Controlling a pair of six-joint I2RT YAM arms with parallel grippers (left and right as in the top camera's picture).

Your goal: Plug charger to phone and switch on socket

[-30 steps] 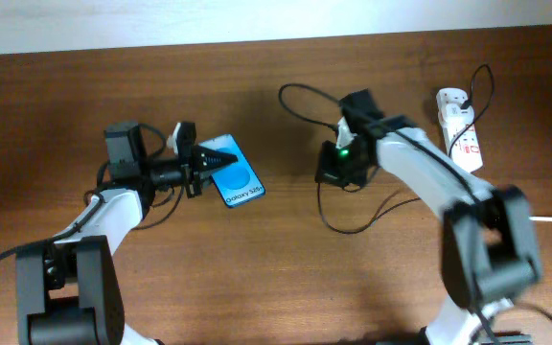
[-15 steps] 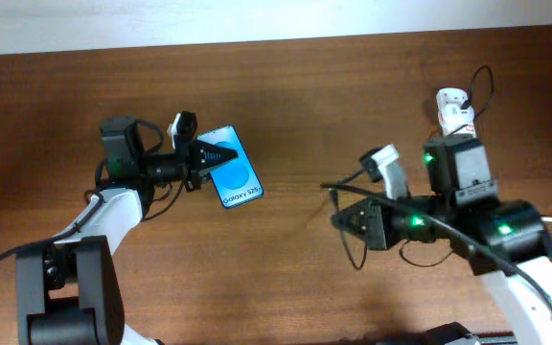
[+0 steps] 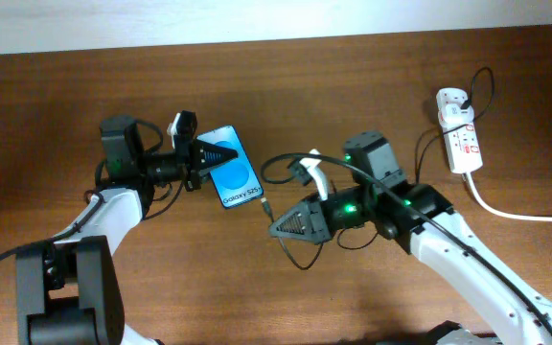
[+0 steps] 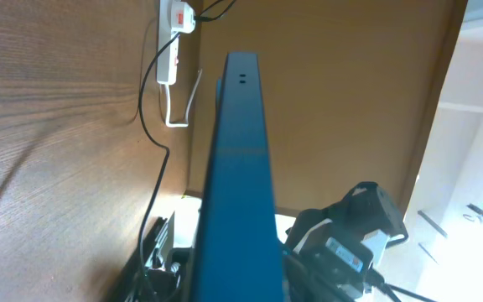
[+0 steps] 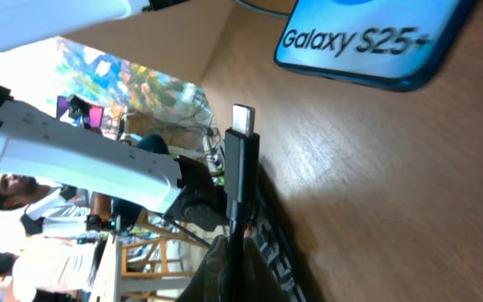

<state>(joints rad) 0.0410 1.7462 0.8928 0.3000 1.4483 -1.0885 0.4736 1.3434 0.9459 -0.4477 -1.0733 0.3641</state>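
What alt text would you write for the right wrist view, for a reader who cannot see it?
The charger plug, held by the right gripper, points at the bottom edge of the phone, with a gap between them. The blue screen reads Galaxy S25+, and the table is brown wood.

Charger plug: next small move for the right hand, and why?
Probably ease the right hand a little further toward the phone. It is shut on the charger, whose plug tip points at the phone's lower edge but stops short, with a gap between them. The left hand grips the phone, so it looks braced for insertion.
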